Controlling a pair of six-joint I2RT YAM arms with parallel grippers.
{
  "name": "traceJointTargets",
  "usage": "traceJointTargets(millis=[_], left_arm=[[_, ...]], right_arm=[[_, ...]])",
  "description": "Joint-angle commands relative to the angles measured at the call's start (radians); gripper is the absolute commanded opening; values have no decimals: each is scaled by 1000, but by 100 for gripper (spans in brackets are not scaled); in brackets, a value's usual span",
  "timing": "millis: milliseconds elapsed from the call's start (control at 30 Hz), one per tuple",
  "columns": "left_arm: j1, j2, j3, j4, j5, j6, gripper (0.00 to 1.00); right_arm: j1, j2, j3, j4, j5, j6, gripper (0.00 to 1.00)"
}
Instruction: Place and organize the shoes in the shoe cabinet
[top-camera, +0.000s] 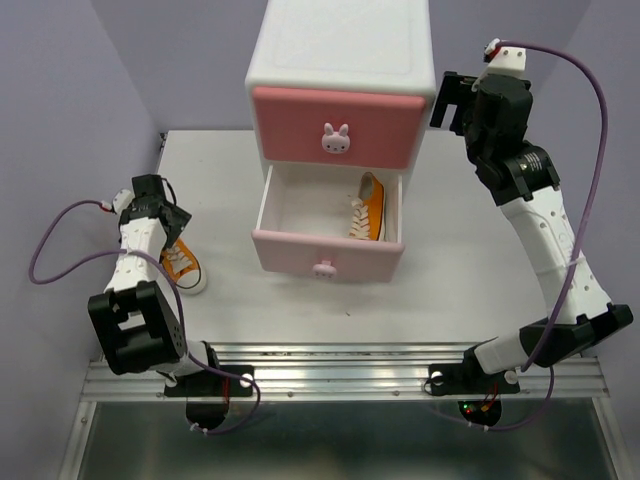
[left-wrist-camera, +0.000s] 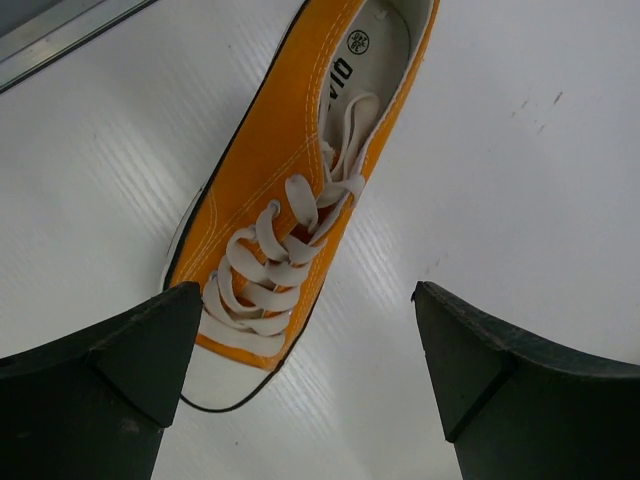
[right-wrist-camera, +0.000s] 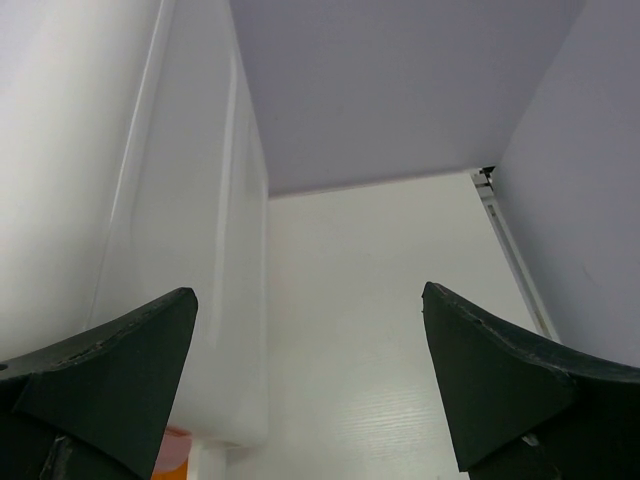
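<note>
In the open lower drawer (top-camera: 300, 208) sits 1 orange sneaker (top-camera: 367, 207).

A robotics lab test cell is shown. A white table (top-camera: 470, 300) is enclosed by plain lavender walls (top-camera: 60, 70). A left arm (top-camera: 135, 265) and a right arm (top-camera: 550, 240) are seen bolted to an aluminium rail (top-camera: 340, 372) at its near edge, with purple cables (top-camera: 604, 120) looped alongside.

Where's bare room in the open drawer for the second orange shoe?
The lower drawer is bare left of the stored orange shoe, which sits at its right side. The table between cabinet and left tool is free too. Crowded only around the loose orange shoe under that tool.
</note>
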Motion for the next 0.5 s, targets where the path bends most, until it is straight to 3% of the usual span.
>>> traceJointTargets(millis=[0, 200, 267, 300, 333, 367, 400, 433, 467], left_arm=[[24, 54, -12, 87, -3, 65, 99], [27, 201, -17, 146, 29, 103, 96], [27, 258, -13, 159, 29, 109, 83], [27, 275, -10, 156, 29, 111, 68], [27, 295, -3, 156, 32, 118, 41], [27, 324, 5, 146, 37, 124, 28], [27, 335, 13, 138, 34, 124, 7], [27, 346, 25, 129, 26, 124, 0], [27, 346, 29, 127, 28, 137, 0]], right_arm=[[-1, -8, 63, -11, -16, -17, 100], [-1, -15, 97, -52, -7, -51, 100], [-1, -21, 100, -54, -7, -55, 100], [-1, -23, 100, -54, -5, -52, 100], [-1, -26, 100, -57, -3, -49, 100], [-1, -29, 98, -59, -5, -43, 100], [-1, -29, 98, -62, -6, -39, 100], [-1, -31, 98, -63, -3, -35, 100], [-1, -31, 98, -65, -2, -29, 100]])
